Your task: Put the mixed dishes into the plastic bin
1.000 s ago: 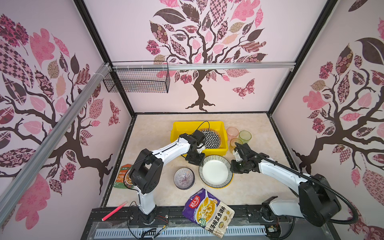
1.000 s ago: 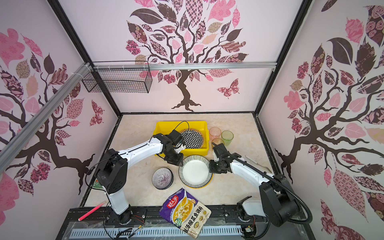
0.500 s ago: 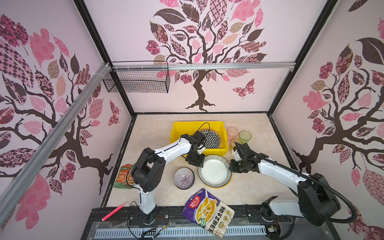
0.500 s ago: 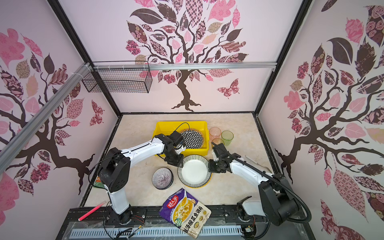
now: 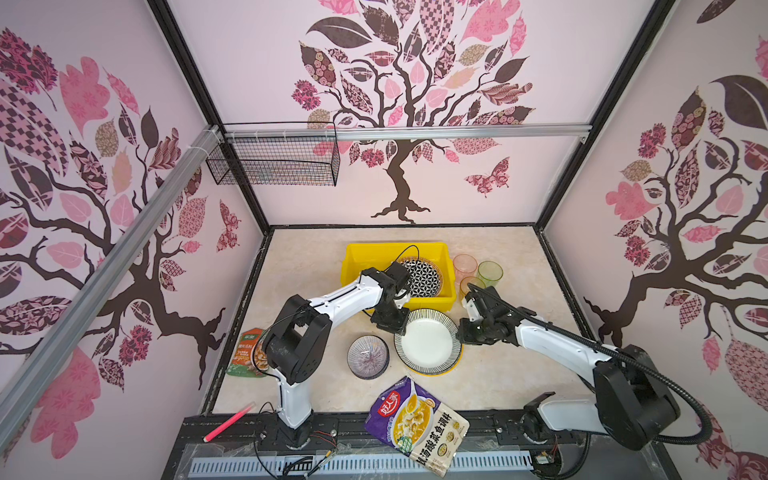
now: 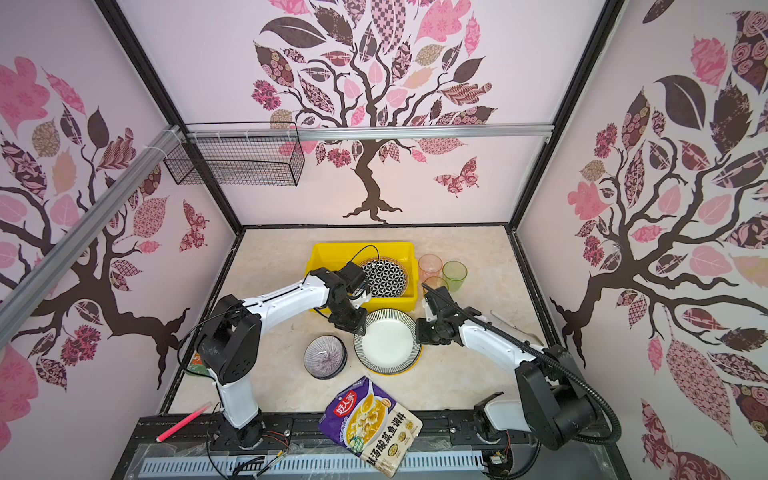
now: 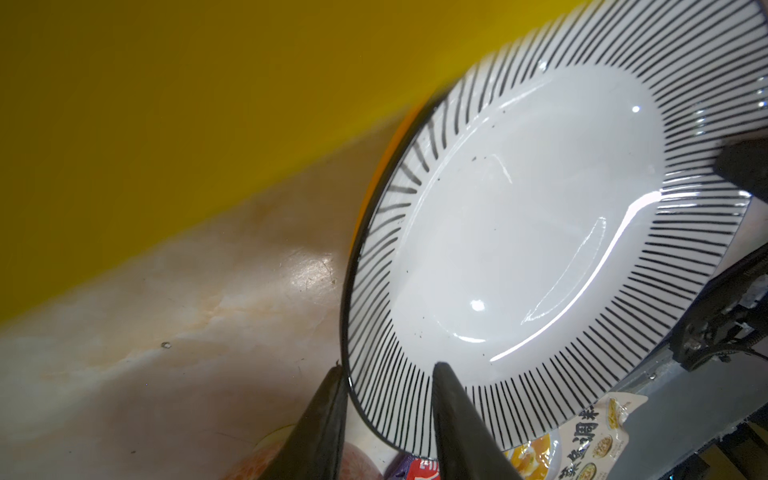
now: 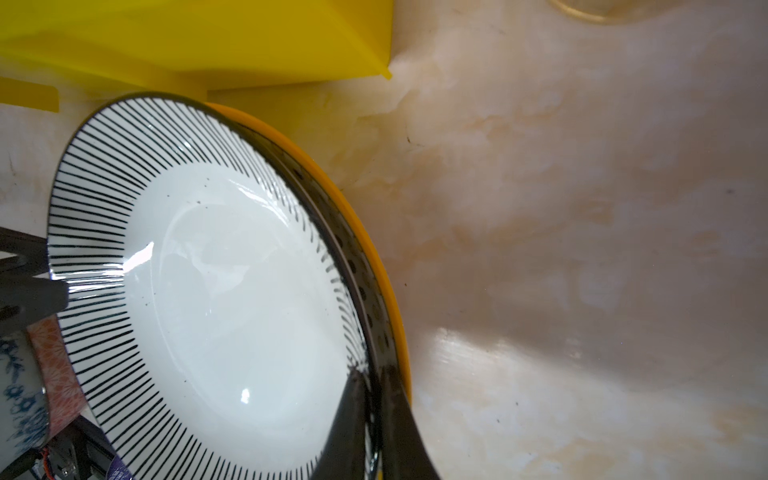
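A white plate with a black-striped rim (image 5: 428, 343) (image 6: 386, 347) lies tilted on a dotted plate (image 8: 365, 299) and a yellow-rimmed plate (image 8: 395, 320), just in front of the yellow plastic bin (image 5: 353, 266) (image 6: 318, 266). My left gripper (image 5: 395, 326) (image 7: 388, 368) is partly open around the striped plate's far-left rim, one finger under it and one over it. On the opposite rim my right gripper (image 5: 461, 336) (image 8: 372, 372) is shut on the same plate. A black-white geometric plate (image 5: 424, 278) sits in the bin. A lined bowl (image 5: 368, 356) stands left of the stack.
Pink (image 5: 464, 266), green (image 5: 490, 272) and amber (image 5: 471, 284) tumblers stand right of the bin, behind my right arm. A purple food pouch (image 5: 417, 424) lies at the front edge, a seasoning packet (image 5: 245, 353) at the left wall. A wire basket (image 5: 274, 160) hangs high at the back left.
Both grippers stayed at the striped plate's rim. The plate and the grippers shifted only slightly, the right one a little leftward.
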Controlling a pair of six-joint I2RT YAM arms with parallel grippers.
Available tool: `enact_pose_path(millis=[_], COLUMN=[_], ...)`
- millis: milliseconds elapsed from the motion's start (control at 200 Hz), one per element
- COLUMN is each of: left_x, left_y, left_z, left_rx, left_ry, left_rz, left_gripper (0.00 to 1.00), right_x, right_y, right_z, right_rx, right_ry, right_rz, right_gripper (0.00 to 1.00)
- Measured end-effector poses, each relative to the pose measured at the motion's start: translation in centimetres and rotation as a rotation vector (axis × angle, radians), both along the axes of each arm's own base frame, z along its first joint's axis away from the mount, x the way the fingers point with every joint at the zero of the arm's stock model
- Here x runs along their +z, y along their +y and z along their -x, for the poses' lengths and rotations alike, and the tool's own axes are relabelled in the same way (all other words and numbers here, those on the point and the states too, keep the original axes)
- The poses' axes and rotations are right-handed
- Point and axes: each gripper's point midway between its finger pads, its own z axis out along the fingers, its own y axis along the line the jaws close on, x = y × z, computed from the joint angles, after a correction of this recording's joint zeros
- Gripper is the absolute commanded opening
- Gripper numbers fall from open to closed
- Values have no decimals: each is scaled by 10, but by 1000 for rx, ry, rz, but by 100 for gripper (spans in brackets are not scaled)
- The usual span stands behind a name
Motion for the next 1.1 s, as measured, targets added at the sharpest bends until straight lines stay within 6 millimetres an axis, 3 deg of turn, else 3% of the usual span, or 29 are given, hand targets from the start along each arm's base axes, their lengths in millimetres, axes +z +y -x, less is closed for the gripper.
enact_pose_path(millis=[1101], left_x=[-6], left_y=[-2], left_z=[-10], left_rx=[33], left_ry=[1], left_rz=[21], left_gripper=[30], right_x=[-2], right_y=[7], right_z=[-6], right_rx=[4], right_ry=[-43], right_rz=[-55], right_gripper=[0])
